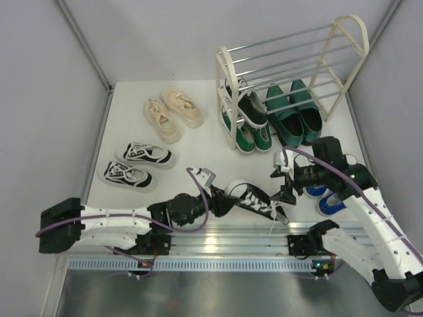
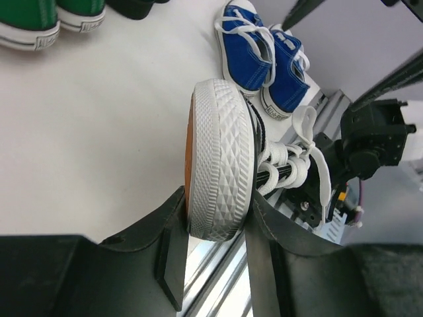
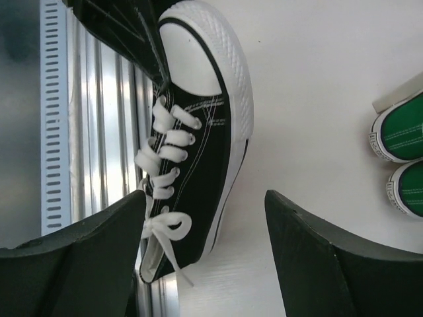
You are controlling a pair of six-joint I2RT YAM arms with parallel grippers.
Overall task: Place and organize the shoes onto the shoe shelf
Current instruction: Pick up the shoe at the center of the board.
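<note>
My left gripper (image 1: 221, 196) is shut on the white rubber toe of a black canvas sneaker (image 1: 254, 197), held on its side near the table's front edge; the grip shows in the left wrist view (image 2: 215, 234) on the toe cap (image 2: 221, 152). My right gripper (image 1: 283, 186) is open, its fingers either side of that sneaker's heel end (image 3: 198, 152), not touching it. The shoe shelf (image 1: 225, 79) stands at the back right. On it is one black sneaker (image 1: 251, 105); beneath it are green canvas sneakers (image 1: 246, 137) and dark green loafers (image 1: 294, 113).
Cream chunky sneakers (image 1: 172, 112) and striped sneakers (image 1: 135, 165) lie on the left of the table. Blue sneakers (image 1: 324, 198) sit under my right arm and show in the left wrist view (image 2: 264, 59). A metal rail (image 1: 218, 247) runs along the front edge.
</note>
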